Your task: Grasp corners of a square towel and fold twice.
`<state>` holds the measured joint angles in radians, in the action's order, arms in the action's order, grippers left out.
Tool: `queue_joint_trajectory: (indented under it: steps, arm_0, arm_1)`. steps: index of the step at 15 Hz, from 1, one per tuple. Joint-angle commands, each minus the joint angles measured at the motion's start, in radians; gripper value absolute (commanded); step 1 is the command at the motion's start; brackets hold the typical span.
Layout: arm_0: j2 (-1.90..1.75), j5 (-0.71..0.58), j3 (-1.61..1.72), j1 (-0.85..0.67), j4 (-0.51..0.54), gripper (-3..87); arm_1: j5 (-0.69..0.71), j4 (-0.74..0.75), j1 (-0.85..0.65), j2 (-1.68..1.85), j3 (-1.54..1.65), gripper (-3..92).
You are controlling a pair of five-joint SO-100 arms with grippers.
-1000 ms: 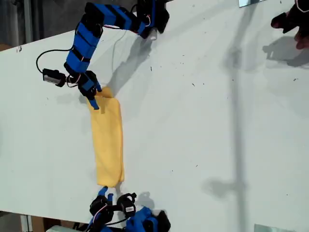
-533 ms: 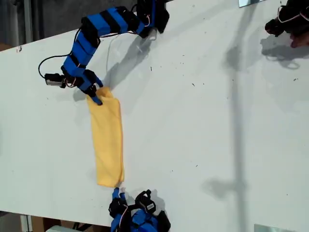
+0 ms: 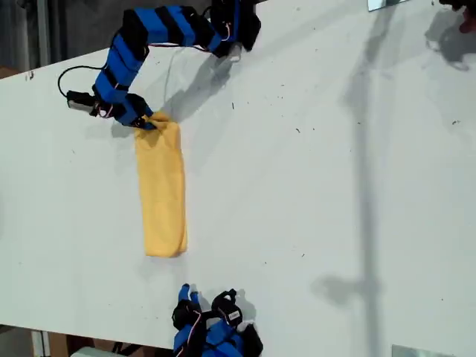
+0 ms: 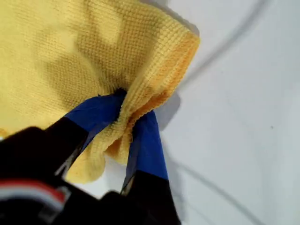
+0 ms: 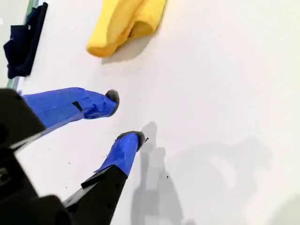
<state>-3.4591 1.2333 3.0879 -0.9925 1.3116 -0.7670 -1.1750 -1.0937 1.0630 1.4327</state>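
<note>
White tabletop (image 3: 312, 193) fills the exterior view, bare apart from small dark specks and long soft shadows. On it lies the square towel (image 3: 161, 190), already folded into a narrow yellow strip whose long axis runs from the table's far edge toward its near edge, left of the middle in the exterior view.

My first gripper (image 4: 125, 125) is clamped on the strip's far end — in the first wrist view its blue fingers (image 4: 96, 112) pinch a bunched fold of cloth beside a rounded corner (image 4: 190, 40). In the exterior view that same gripper (image 3: 143, 121) sits at the far end of the strip.

My second gripper (image 5: 124, 116) hangs with its fingers spread and nothing between them. The second wrist view shows the towel's near end (image 5: 126, 23) lying apart from the tips, with bare table between; the exterior view puts this gripper (image 3: 187, 294) at the table's near edge, just beyond the strip's free end (image 3: 165, 249).

I judge the second fold turns on that gap: the free end lies straight ahead of my second gripper along the strip's axis — so that arm is the nearer one to take it.
</note>
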Motion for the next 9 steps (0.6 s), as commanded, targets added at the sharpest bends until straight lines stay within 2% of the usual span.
queue_joint_trajectory:
  steps: [1, 4, 7, 9]
  arm_0:
    - [-0.005, 0.011, 0.002, 0.015, 0.008, 10.6]
    - [-0.005, 0.011, 0.003, 0.018, 0.008, 10.6]
    - [-0.006, 0.011, 0.003, 0.018, 0.008, 10.6]
    - [-0.006, 0.008, 0.003, 0.014, 0.008, 10.6]
  arm_1:
    - [-0.04, 0.081, -0.095, 0.183, 0.224, -0.1]
    - [-0.063, 0.138, -0.15, 0.365, 0.394, -0.1]
    - [-0.064, 0.124, -0.043, 0.52, 0.385, -0.1]
    - [-0.1, 0.061, 0.011, 0.598, 0.301, -0.1]
